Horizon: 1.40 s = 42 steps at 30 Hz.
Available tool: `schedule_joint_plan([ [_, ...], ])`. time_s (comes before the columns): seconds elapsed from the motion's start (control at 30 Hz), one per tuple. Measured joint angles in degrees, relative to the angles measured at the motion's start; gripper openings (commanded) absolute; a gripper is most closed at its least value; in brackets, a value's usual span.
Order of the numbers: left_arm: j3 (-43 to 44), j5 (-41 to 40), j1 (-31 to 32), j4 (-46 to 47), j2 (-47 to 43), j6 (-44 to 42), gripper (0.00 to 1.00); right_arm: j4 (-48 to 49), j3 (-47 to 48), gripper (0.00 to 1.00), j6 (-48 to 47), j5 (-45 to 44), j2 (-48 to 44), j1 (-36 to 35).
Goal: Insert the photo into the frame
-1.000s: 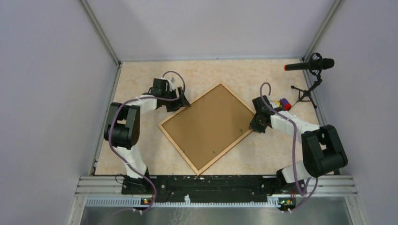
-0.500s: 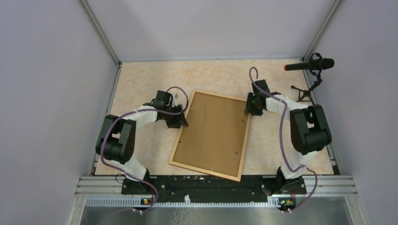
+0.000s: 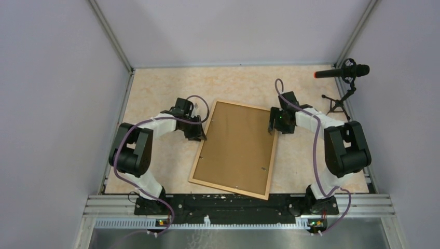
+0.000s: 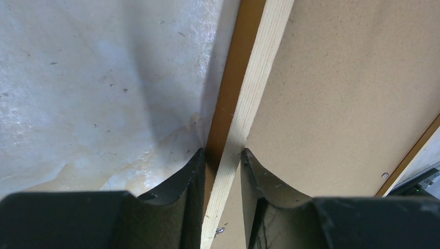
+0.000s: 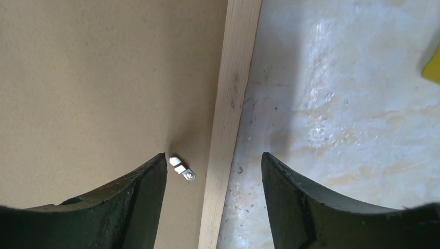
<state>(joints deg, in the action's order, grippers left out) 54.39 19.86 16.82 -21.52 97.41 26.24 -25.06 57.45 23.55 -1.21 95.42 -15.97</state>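
Observation:
The frame (image 3: 228, 189) of light wood lies face down on the table, with its brown backing board (image 3: 237, 145) facing up. The photo is hidden. My left gripper (image 3: 201, 136) is at the frame's left side. In the left wrist view it (image 4: 222, 155) is shut on the pale wooden rail (image 4: 254, 78), one finger on each side. My right gripper (image 3: 272, 126) is at the upper right edge. In the right wrist view it (image 5: 214, 158) stands open astride the rail (image 5: 233, 78), touching nothing, with a small metal clip (image 5: 181, 168) on the board between its fingers.
A microphone (image 3: 345, 71) on a small tripod (image 3: 336, 104) stands at the back right of the table. Grey walls close in the left, back and right sides. A yellow thing (image 5: 433, 67) shows at the right edge of the right wrist view.
The frame has turned from a diamond position to nearly upright. My left gripper has shut on the left rail. My right gripper has opened and let go of the right rail.

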Motion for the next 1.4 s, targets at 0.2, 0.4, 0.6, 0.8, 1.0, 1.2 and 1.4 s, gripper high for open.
schedule_joint_plan([
  [0.2,0.02,0.17,0.04,0.09,0.11,0.20,0.29,-0.68,-0.57,0.57,-0.02,0.22,-0.35,-1.18],
  [0.4,0.02,0.22,0.11,0.13,0.11,0.20,0.28,-0.63,-0.35,0.43,0.02,-0.48,0.37,-2.19],
  [0.6,0.00,0.26,0.07,0.20,0.11,0.31,0.26,-2.03,0.87,0.00,1.73,-5.70,0.74,-2.45],
  [0.8,-0.20,0.33,0.09,0.52,0.11,0.57,0.25,-2.16,1.60,0.00,3.54,-6.73,1.36,-2.73],
  [1.0,-0.74,0.70,-0.04,1.29,-0.15,0.76,0.23,-2.40,3.04,0.00,2.86,-6.25,2.60,-2.73],
  [1.2,-3.85,0.39,-0.52,3.85,-2.38,2.47,0.23,-0.46,9.33,0.00,-1.64,-4.70,8.20,-2.64],
  [1.4,-12.37,2.23,-0.55,9.16,-8.83,5.09,0.38,2.56,18.84,0.01,-8.28,0.52,16.04,-2.62],
])
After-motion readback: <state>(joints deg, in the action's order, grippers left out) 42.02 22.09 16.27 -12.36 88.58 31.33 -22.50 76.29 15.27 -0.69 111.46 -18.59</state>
